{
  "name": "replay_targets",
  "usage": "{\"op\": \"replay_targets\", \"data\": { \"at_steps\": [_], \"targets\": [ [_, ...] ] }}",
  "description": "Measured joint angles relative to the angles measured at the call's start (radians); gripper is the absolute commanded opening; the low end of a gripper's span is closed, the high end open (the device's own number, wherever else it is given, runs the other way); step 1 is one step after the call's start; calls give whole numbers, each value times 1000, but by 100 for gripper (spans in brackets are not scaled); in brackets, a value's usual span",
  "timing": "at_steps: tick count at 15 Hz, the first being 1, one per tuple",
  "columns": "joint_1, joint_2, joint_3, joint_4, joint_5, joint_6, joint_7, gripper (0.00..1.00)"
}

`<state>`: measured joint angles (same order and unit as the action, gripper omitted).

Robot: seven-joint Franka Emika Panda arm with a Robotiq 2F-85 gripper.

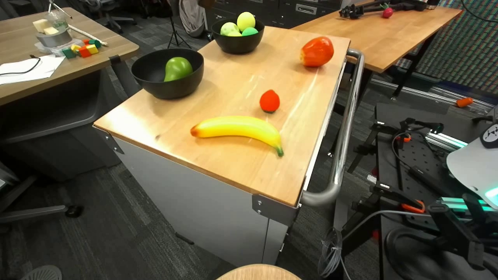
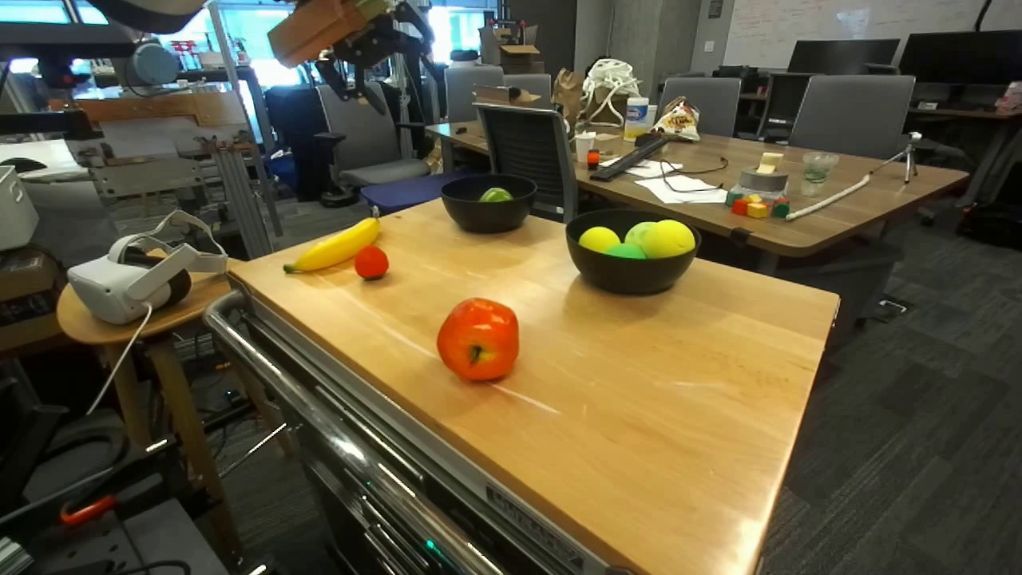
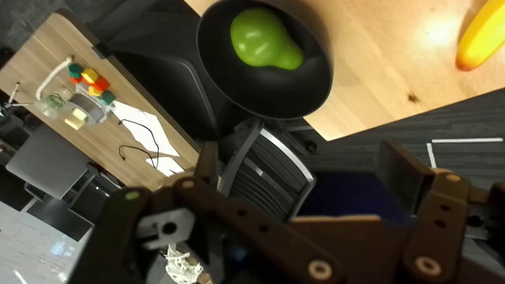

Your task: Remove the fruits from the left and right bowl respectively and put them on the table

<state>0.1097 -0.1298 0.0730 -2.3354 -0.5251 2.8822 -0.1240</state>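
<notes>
Wrist view: tool (image 3: 305,165) spread wide; from it, bowl (image 3: 272,96) containing 1 green fruit (image 3: 262,39), 11 o'clock; banana (image 3: 483,35) on worktop (image 3: 378,63), 2 o'clock.

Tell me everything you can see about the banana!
The banana is long, yellow and curved, smooth and shiny, so it may be plastic. One end has a green stem, the other a reddish-brown tip. It lies on its side near one end of the table, whole and unpeeled. A small red fruit sits nearby, with a gap between them. Only the table touches it.
</notes>
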Motion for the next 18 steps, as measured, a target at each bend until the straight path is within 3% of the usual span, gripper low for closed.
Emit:
{"op": "replay_targets", "data": {
  "at_steps": [3,6,11,15,18],
  "targets": [
    [4,130,-14,78,65,62,-81,100],
    [6,154,-10,89,80,69,-92,100],
    [-3,216,66,101,405,25,-434,100],
    [-101,317,197,230,535,-156,-717,100],
    [-131,372,151,379,515,-350,-837,100]
  ]
}}
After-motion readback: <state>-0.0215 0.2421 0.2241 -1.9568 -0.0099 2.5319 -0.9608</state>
